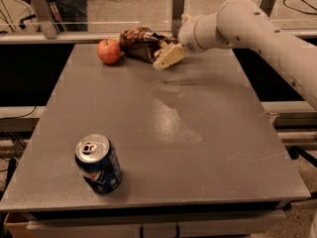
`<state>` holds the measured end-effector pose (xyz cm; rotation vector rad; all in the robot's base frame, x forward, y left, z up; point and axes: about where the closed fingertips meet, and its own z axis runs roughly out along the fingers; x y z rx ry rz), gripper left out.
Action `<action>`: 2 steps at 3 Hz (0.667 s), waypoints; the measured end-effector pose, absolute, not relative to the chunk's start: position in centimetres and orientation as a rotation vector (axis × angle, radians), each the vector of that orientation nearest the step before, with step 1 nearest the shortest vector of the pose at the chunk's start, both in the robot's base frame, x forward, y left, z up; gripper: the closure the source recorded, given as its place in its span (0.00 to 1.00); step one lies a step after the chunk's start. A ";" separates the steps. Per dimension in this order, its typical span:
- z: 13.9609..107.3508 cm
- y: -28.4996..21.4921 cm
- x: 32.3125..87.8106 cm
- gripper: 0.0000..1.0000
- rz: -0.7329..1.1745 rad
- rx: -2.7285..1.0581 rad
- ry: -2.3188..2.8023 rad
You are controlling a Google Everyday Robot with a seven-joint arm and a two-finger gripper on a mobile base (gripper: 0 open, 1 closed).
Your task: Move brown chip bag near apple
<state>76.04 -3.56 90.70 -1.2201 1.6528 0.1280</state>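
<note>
While a blue soda can (98, 163) stood upright near the front-left of the grey counter (198, 133), well apart from the rest, the other items sat along the far edge. Behind the counter ran a rail w/ metal posts (42, 14); a person's legs (69, 1) showed at top left. The white arm (257, 31) reached in from the right, above the counter's far-right part, wrist angled down & to the left. The cream-coloured hand (167, 57) was low over the counter, right at the near-right end of the brown chip bag (141, 42). It was open, and had no hold on the bag. The bag lay crumpled at the far edge, just left of the hand. The apple (109, 51) sat on the counter just beside the bag's left end; touching or barely apart, unclear.
</note>
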 end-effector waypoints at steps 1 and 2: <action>93.0 -10.3 75.0 0.00 0.108 -1.159 1.637; 95.3 -17.4 73.5 0.00 0.125 -1.105 1.598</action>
